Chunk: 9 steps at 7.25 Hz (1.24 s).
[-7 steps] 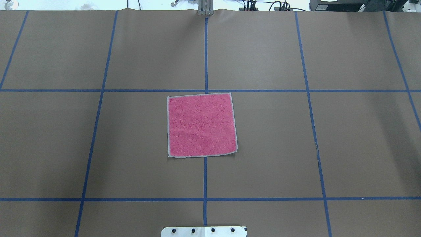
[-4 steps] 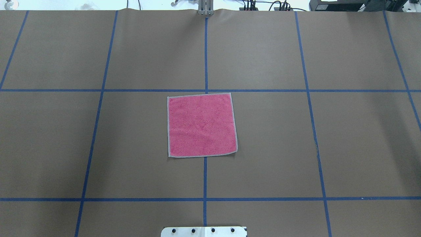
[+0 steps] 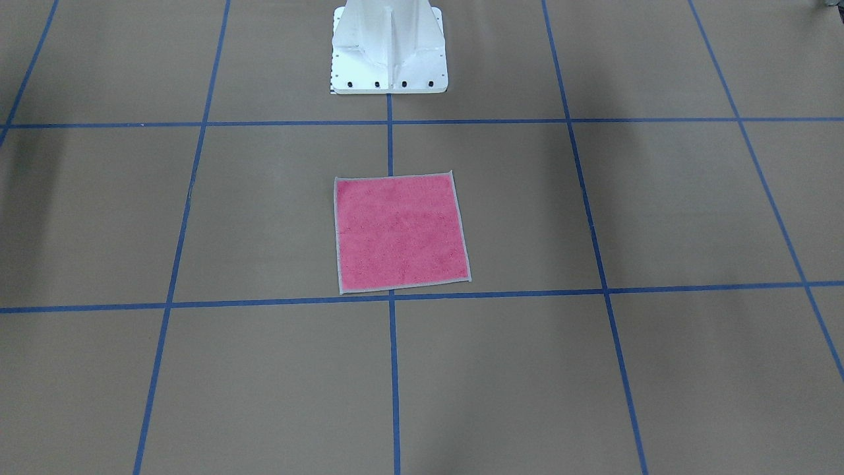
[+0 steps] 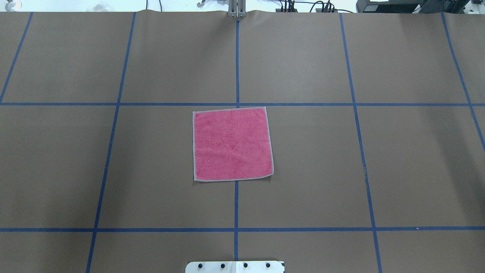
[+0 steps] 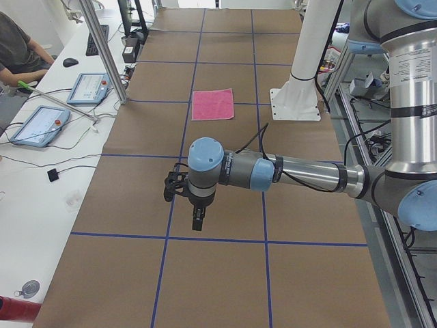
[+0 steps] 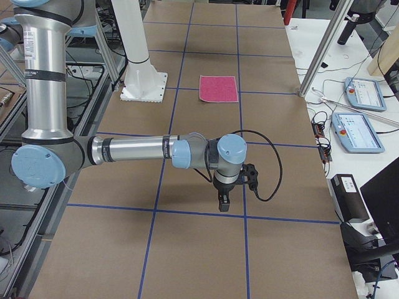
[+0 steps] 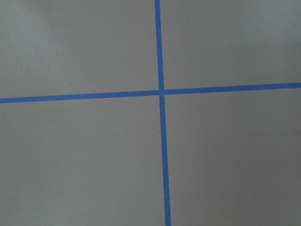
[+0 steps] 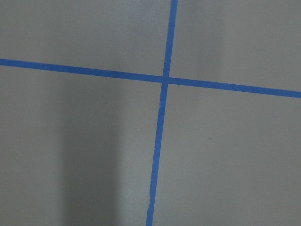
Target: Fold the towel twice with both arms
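The towel [image 4: 232, 144] lies flat and unfolded, pink face up with a pale grey hem, at the table's middle; it also shows in the front view [image 3: 400, 233] and in both side views [image 5: 213, 104] [image 6: 219, 88]. My left gripper [image 5: 196, 223] hangs above the table far off toward its left end. My right gripper [image 6: 224, 202] hangs far off toward the right end. Both show only in the side views, so I cannot tell whether they are open or shut. The wrist views show only brown paper and blue tape.
The white bolted pedestal [image 3: 389, 49] stands in front of the towel on the robot's side. Blue tape lines [image 4: 237, 64] grid the brown table cover. Tablets [image 5: 39, 125] and a seated person [image 5: 20, 48] are at the operators' bench. A metal post [image 5: 102, 51] stands at the table's far edge.
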Available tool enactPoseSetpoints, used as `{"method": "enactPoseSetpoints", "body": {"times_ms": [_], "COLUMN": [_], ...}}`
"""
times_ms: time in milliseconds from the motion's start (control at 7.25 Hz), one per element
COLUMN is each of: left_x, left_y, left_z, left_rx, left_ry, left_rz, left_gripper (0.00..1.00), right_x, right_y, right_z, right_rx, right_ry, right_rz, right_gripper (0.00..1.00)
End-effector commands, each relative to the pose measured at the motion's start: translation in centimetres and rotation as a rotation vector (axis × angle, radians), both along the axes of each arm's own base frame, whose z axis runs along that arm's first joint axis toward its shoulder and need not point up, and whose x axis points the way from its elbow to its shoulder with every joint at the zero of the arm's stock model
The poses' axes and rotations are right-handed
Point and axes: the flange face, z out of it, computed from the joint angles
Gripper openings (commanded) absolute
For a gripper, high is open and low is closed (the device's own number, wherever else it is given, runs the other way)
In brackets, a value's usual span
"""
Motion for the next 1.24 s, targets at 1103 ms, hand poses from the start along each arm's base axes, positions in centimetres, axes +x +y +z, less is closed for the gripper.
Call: {"method": "enactPoseSetpoints", "body": {"times_ms": [1103], "left_x": [3.1], "left_y": [-0.8], "left_z": [-2.6], "left_rx": [-0.083], "left_ry": [0.164], "left_rz": [-0.109], "left_gripper": [1.0], "right_x": [-1.1], "right_y": [-1.2], "right_z": [-1.0], "right_rx": [0.036], "right_ry": [0.002], "right_rz": [-0.024], "right_gripper": [1.0]}}
